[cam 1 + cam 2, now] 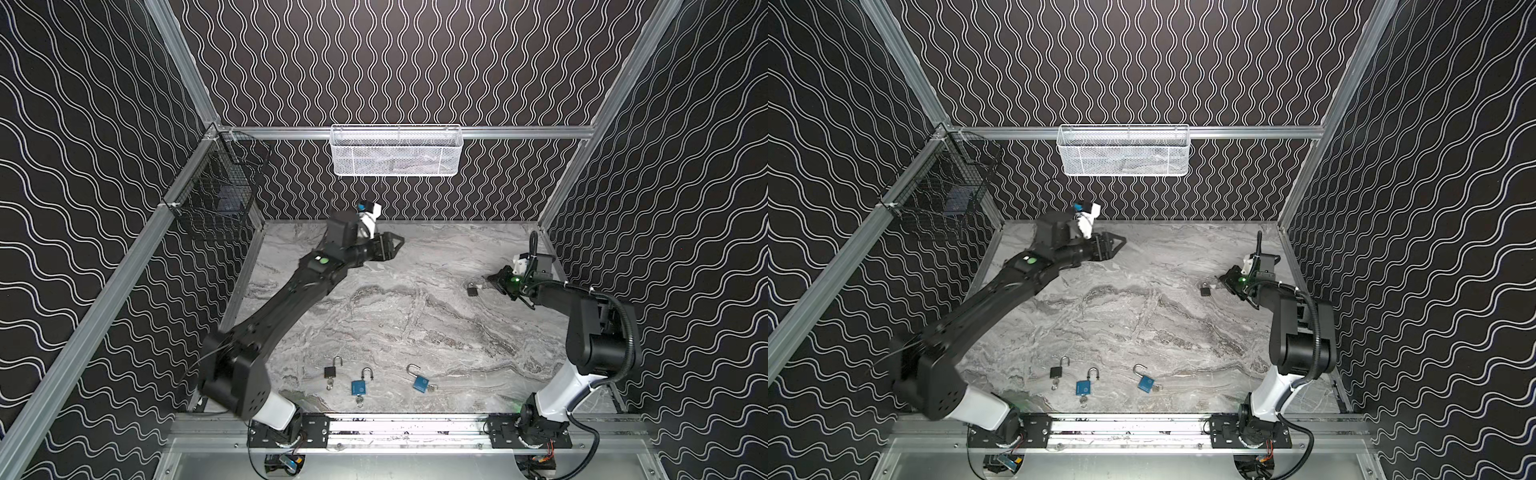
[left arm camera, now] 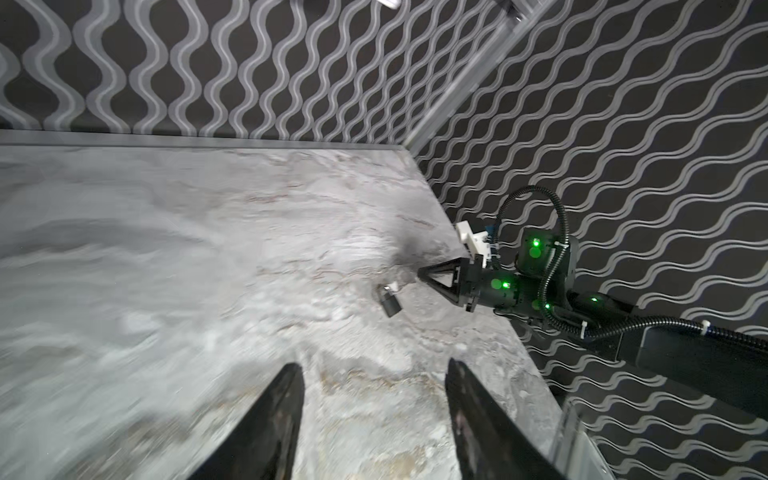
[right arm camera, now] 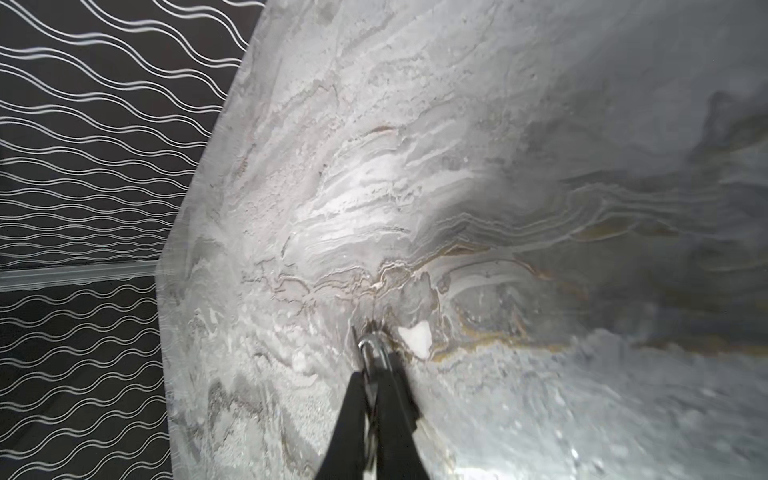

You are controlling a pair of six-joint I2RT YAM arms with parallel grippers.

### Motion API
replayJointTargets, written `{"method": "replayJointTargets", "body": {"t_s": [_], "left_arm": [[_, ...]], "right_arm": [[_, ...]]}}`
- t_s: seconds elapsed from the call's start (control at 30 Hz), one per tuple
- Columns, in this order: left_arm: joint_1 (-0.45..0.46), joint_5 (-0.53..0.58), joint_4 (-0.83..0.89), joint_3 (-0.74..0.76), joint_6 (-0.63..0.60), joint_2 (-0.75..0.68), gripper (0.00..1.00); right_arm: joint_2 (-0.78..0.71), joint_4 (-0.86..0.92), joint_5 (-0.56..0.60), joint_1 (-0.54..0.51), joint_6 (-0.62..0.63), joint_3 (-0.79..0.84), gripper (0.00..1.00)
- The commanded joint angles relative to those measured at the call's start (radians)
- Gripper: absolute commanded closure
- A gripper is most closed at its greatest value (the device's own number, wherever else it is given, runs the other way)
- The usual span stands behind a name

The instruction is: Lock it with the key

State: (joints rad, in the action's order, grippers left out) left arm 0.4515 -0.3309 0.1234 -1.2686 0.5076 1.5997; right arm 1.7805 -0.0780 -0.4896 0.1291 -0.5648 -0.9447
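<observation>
The right end effector (image 3: 374, 370) is clenched low over the counter (image 1: 395, 316), with a metal ring (image 3: 371, 345) at its tips; I cannot tell whether it grips the ring. The small black padlock (image 1: 472, 291) lies on the counter just beside those tips. The left end effector (image 2: 374, 368) hangs released, holding nothing.

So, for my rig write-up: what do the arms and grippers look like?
The left arm and right arm are black with white lower links and green lights. A ribbed black cable runs along the right arm. The left gripper and right gripper have tapered black fingers.
</observation>
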Motion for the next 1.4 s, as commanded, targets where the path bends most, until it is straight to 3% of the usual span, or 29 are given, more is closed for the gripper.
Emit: {"method": "replayJointTargets", "body": {"t_s": [0.0, 0.37, 0.57, 1.0, 1.37], "left_arm": [[-0.022, 0.108, 0.06, 0.076, -0.039, -0.116, 0.39], [-0.05, 0.356, 0.313, 0.266, -0.013, -0.537, 0.31], [-0.051, 0.445, 0.398, 0.324, 0.04, -0.658, 0.28], [-0.051, 0.447, 0.406, 0.331, 0.074, -0.645, 0.24], [-0.051, 0.493, 0.416, 0.354, 0.096, -0.649, 0.21]], "right_arm": [[0.026, 0.004, 0.018, -0.008, -0.006, -0.02, 1.0], [0.084, 0.004, 0.027, -0.025, -0.008, -0.043, 1.0], [0.071, -0.005, 0.047, -0.027, -0.02, -0.018, 1.0], [0.07, -0.019, 0.06, -0.029, -0.028, 0.019, 0.97], [0.048, -0.027, 0.066, -0.029, -0.035, 0.053, 0.78]]}}
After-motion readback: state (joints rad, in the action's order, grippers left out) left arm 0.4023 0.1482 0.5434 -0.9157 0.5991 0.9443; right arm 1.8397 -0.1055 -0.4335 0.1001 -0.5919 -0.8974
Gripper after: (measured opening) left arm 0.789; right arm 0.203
